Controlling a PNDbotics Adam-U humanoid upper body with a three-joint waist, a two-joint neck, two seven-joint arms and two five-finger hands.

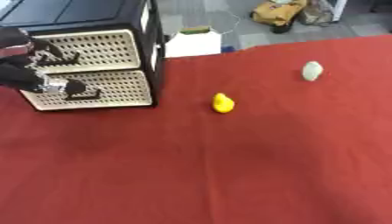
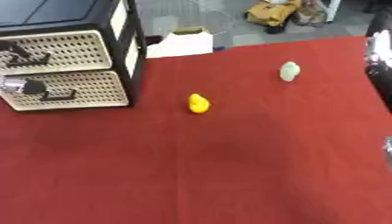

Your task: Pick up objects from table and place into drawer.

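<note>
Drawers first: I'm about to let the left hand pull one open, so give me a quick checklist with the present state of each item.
1. Left hand at upper drawer handle: ok.
2. Fingers curled round the handle: cannot tell.
3. Upper drawer open: not ok, it looks shut.
4. Lower drawer shut: ok.
5. Yellow toy and green object on the cloth, apart from the drawers: ok.
6. Right hand ready: cannot tell; only an arm shows at the right edge.
</note>
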